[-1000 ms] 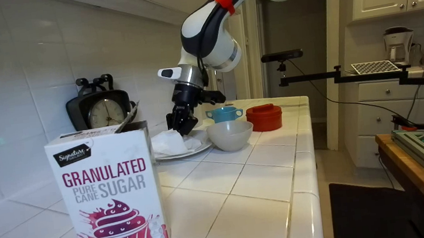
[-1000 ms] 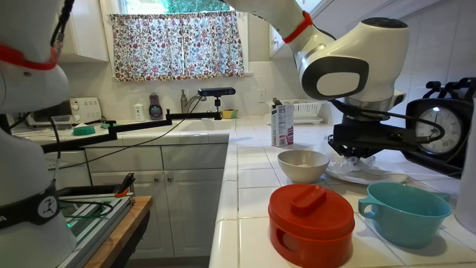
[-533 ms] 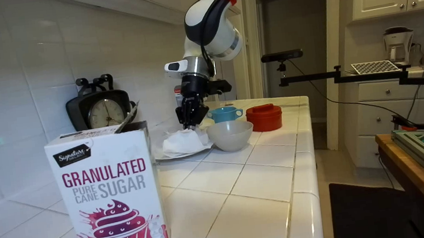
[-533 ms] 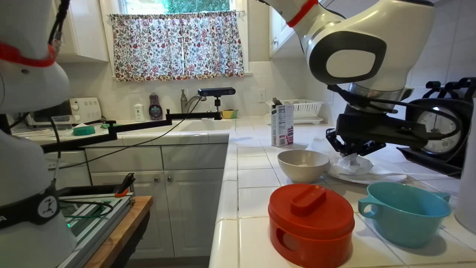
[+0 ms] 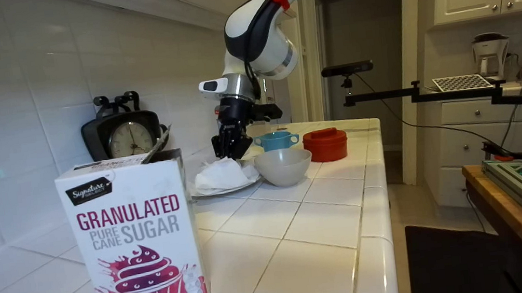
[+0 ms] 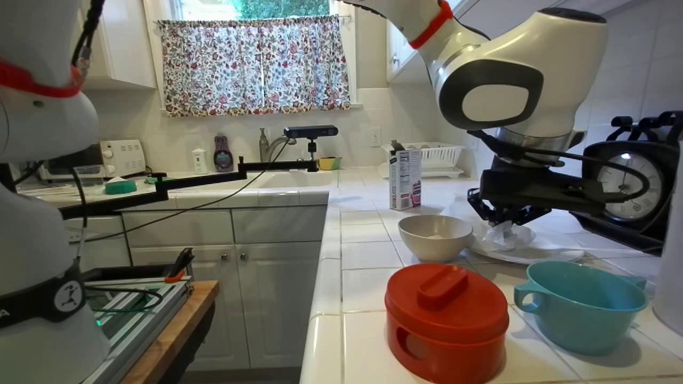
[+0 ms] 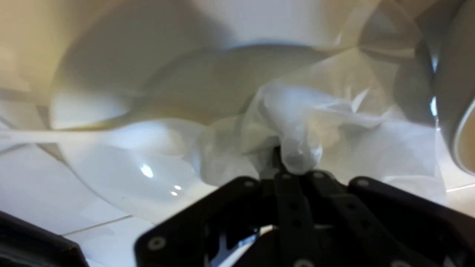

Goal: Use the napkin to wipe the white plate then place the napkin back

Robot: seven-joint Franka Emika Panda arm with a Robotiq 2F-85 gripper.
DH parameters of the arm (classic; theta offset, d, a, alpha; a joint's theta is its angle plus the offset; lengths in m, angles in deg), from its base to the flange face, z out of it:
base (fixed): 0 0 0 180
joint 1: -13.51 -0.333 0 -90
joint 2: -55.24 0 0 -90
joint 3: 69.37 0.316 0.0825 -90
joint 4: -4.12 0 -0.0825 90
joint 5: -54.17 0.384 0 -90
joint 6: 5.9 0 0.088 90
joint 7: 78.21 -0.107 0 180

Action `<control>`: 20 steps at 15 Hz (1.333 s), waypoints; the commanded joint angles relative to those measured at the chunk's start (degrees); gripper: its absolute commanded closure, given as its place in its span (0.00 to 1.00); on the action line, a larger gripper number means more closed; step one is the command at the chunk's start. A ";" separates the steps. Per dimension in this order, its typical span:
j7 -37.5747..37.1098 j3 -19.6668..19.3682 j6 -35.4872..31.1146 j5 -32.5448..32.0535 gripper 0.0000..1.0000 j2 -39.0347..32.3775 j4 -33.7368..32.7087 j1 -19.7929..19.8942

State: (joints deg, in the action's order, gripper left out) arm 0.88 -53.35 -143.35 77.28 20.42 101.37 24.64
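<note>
The crumpled white napkin lies on the white plate in both exterior views, napkin (image 5: 220,176) (image 6: 508,237) and plate (image 5: 241,187) (image 6: 557,255). My gripper (image 5: 234,156) (image 6: 506,222) points down just above the plate, its fingers close together on a bunched fold of the napkin. In the wrist view the gripper (image 7: 298,172) has the fold sticking up between its fingertips. The napkin (image 7: 356,126) spreads toward the bowl side there, and the glossy plate (image 7: 122,181) shows at left. The napkin covers part of the plate.
A white bowl (image 5: 285,167) (image 6: 435,238) stands close beside the plate. A red lidded container (image 5: 325,145) (image 6: 447,320) and a blue two-handled cup (image 5: 276,141) (image 6: 584,314) are nearby. A sugar box (image 5: 135,247) and a black clock (image 5: 132,139) stand on the counter. A pale spoon-like strip (image 7: 89,137) crosses the plate.
My gripper and the napkin slid across the plate toward the bowl and rose a little, then came slightly back and down. The plate and bowl look unmoved.
</note>
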 commanded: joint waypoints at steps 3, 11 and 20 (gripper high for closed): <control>1.75 1.69 -11.21 1.54 1.00 -2.66 -2.04 -0.55; 0.59 1.82 -5.86 -2.03 1.00 -1.73 -0.52 0.23; -2.21 -0.43 5.02 4.54 1.00 5.07 0.01 2.40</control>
State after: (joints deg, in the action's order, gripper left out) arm -0.23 -53.48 -140.11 77.85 23.03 100.85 26.73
